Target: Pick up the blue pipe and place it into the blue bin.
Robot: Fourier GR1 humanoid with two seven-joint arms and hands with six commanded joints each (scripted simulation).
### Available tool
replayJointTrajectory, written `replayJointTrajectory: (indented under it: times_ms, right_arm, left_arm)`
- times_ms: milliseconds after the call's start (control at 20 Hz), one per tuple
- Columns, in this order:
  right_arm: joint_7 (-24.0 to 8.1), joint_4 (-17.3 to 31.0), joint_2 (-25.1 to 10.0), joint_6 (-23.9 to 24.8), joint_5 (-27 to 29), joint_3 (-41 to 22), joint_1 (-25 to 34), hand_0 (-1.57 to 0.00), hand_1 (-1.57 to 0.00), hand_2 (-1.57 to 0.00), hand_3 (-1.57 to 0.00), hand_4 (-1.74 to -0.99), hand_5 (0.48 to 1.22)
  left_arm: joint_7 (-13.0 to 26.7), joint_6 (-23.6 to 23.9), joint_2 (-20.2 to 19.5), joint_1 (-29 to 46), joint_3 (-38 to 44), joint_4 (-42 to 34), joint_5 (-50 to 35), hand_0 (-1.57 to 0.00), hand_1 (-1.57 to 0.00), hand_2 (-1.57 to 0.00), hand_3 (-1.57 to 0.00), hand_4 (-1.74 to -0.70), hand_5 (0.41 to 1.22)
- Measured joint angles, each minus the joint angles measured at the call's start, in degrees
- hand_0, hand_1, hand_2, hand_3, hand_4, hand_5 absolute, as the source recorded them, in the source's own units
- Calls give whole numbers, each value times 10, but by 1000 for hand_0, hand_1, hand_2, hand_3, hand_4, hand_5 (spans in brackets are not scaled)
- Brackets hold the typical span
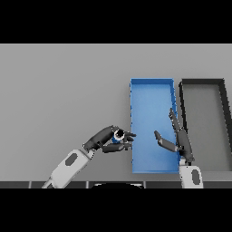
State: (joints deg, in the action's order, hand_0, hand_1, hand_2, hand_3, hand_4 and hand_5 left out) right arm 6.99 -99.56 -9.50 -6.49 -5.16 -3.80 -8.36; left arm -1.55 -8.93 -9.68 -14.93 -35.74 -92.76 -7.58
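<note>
The blue pipe (118, 135), a short smooth tube seen end-on with a dark round bore, was held just left of the blue bin's (134, 127) left wall, pinched between the curled fingers and thumb of the left hand (108, 139). The bin was a long rectangular tray with thin upright walls and a flat, plain floor. The right hand (174, 138) was held over the bin's right wall, fingers straight and spread, grasping nothing. A dark grey bin (225, 118) of similar shape was set just right of the blue bin. No writing could be read.
</note>
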Motion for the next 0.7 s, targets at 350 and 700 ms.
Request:
replayJointTrajectory:
  times_ms: [350,700]
  right_arm:
    - [-69,-94,-71,-130,173,1,46,1,1,1,1,-1250,532]
    - [-176,-172,-130,-194,238,-64,144,1,1,1,1,-1297,522]
  left_arm:
    - [4,-2,2,-12,8,4,-3,-1571,-1571,-1571,-1440,-1731,1221]
    - [0,-5,2,-14,9,10,1,-1571,-1571,-1571,-1437,-1732,1221]
